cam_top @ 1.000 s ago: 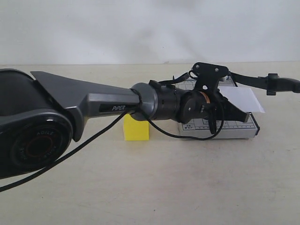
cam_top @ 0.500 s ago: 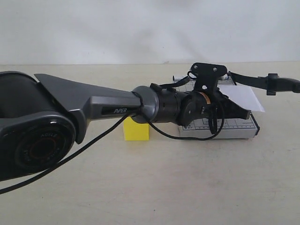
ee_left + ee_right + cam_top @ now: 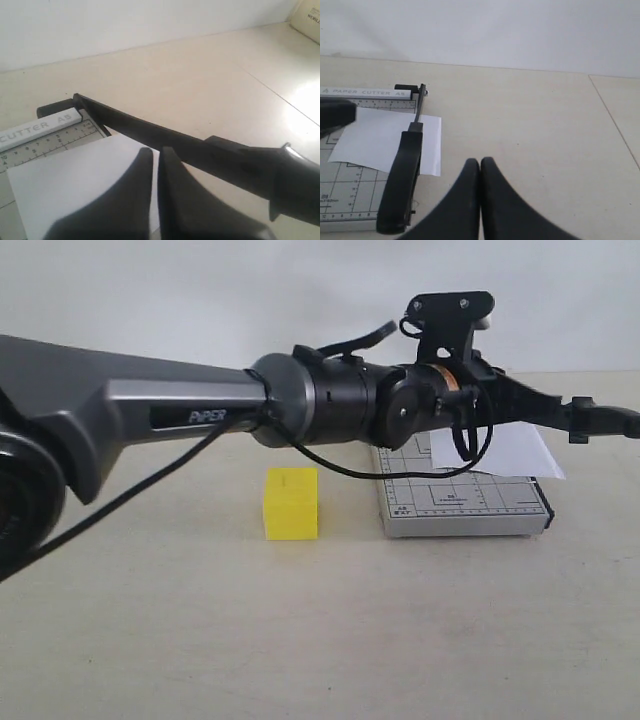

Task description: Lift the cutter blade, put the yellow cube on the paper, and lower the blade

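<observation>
Apparently finds the cutter blade (image 3: 545, 408) already tilted above the paper (image 3: 520, 452); hovers there with left gripper (image 3: 156, 152) clenched empty, right gripper (image 3: 480, 162) likewise. Sees the yellow cube (image 3: 291, 503) on the table (image 3: 300, 620) beside the board (image 3: 460, 505). Calls next for unclenching, descending squarely over it.

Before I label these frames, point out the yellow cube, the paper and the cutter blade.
yellow cube (image 3: 291, 505), exterior view, middle of its front face.
paper (image 3: 370, 140), right wrist view, bare sheet beside the blade.
cutter blade (image 3: 401, 182), right wrist view, its thick handle.
</observation>
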Robot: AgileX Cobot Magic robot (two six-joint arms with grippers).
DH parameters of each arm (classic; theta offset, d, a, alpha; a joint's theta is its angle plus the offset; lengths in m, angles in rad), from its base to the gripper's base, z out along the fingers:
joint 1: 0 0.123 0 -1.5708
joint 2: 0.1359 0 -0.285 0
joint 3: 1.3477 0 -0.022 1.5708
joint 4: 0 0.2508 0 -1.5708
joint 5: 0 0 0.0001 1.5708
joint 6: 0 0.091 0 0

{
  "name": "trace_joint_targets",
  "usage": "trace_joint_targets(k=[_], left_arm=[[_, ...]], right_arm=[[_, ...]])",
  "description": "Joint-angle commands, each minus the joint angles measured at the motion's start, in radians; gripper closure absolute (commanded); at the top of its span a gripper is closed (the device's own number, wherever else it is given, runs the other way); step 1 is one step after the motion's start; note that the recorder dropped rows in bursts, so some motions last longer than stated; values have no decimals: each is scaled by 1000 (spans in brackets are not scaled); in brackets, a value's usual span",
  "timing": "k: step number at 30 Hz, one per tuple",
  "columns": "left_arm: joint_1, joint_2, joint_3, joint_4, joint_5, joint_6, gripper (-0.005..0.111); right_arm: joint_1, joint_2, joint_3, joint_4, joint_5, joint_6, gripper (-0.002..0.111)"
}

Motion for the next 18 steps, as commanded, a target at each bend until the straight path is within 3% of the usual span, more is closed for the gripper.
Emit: trace_joint_targets(k=[1,4,6,9,13,16,18], left_arm=[[-4,-133,177,-10,-81,-1,102],[-4,-261,387,-10,-202,12,102],[-4,-367,545,-31,-290,25,102],[-4,-523,792,-198,-417,197,102],[22,-725,1051,-520,-496,672,102],[71,-856,1159,-715,-472,978,102],[112,-938,1196,-804,-443,1093,102]], right_arm=[[2,-8,-4,-1,28,-7,107],[11,-8,-4,-1,30,-16,90],[32,-8,-4,-1,33,-45,71],[61,-8,-4,-1,39,-63,54],[91,-8,-4,-1,67,-52,53],[91,-8,-4,30,74,-48,53],[91,-8,-4,32,85,-48,53]])
